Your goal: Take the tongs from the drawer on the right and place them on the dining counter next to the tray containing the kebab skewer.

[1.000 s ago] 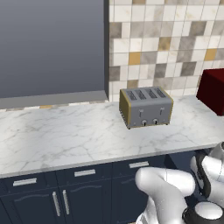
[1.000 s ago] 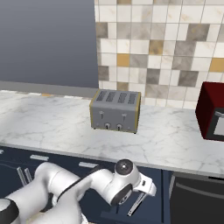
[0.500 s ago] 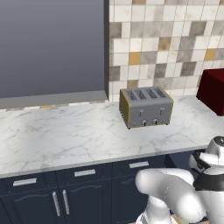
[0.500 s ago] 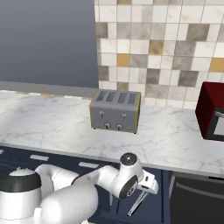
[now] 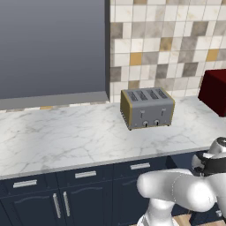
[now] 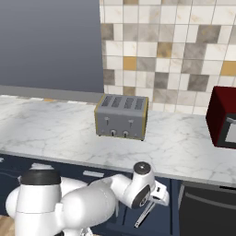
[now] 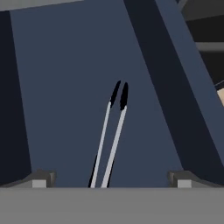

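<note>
No readable text, label, brand, number or sign appears on anything here.

I'm in a rendered home kitchen. A marble worktop with grey veins runs along the wall over navy-blue cabinets with silver bar handles. A four-slot silver toaster sits on it, seen in my right base view too. Behind it the wall has a backsplash of mixed beige, grey and ochre tiles. A dark red microwave stands on the worktop, right of the toaster. Left of the tiles is a plain grey panel.
</note>
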You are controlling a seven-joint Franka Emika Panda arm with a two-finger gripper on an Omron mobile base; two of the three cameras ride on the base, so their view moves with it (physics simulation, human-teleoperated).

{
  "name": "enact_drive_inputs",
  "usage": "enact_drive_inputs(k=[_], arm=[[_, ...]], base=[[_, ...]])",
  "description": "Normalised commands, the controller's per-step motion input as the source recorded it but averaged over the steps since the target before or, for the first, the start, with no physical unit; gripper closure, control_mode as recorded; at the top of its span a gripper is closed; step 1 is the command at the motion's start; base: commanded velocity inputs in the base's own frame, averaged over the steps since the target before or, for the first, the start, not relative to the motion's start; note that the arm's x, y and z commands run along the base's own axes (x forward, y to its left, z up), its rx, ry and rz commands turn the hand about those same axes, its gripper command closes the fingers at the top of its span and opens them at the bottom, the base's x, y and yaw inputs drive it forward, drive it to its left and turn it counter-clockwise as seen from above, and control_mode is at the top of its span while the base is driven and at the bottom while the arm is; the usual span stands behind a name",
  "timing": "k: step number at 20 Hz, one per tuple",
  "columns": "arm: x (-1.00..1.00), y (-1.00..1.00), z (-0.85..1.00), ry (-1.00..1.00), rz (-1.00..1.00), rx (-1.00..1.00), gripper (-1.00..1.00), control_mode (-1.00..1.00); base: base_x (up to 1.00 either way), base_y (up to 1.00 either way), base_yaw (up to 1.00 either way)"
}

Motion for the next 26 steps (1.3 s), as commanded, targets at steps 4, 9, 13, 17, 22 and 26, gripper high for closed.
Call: enact_drive_inputs(k=[4, 9, 13, 17, 22, 26], arm=[[0.15, -0.08, -0.18, 0.0, 0.0, 0.0, -1.0, -1.0], [0.08, -0.08, -0.25, 0.0, 0.0, 0.0, -1.0, -1.0], [0.0, -0.03, -0.21, 0.0, 0.0, 0.0, -1.0, -1.0], [0.0, 0.0, -0.17, 0.0, 0.0, 0.01, -1.0, -1.0], [0.0, 0.0, -0.12, 0.0, 0.0, 0.01, -1.0, -1.0], [0.0, 0.0, -0.31, 0.0, 0.0, 0.02, -1.0, -1.0]], base=[[0.0, 0.0, 0.0], [0.0, 0.0, 0.0], [0.0, 0.0, 0.0], [0.0, 0.0, 0.0], [0.0, 0.0, 0.0], [0.0, 0.0, 0.0]])
